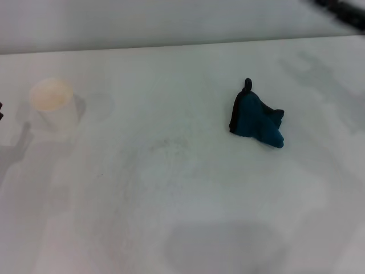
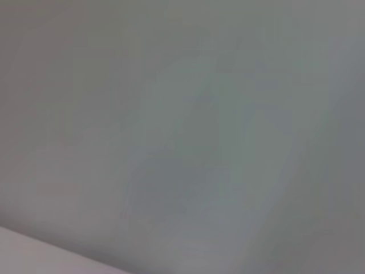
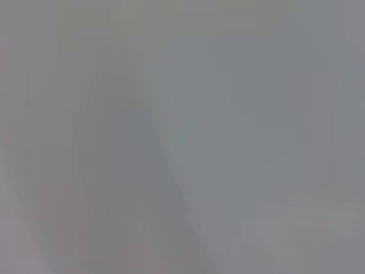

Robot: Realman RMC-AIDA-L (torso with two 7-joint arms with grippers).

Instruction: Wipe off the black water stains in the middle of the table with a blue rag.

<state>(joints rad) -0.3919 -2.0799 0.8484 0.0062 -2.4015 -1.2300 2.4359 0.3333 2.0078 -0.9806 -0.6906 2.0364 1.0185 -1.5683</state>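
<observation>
The blue rag [image 1: 255, 119] lies crumpled on the white table [image 1: 188, 217], right of the middle, with its black loop pointing to the far side. No dark blotch shows on the table. There is only a faint greyish smear [image 1: 165, 145] near the middle and one tiny dark speck [image 1: 102, 174]. A dark part of my right arm [image 1: 342, 11] shows at the far right corner, well away from the rag. A sliver of my left gripper [image 1: 1, 111] shows at the left edge. Both wrist views show only blank grey surface.
A white paper cup [image 1: 52, 103] stands upright at the far left of the table. The table's back edge [image 1: 171, 47] meets a pale wall.
</observation>
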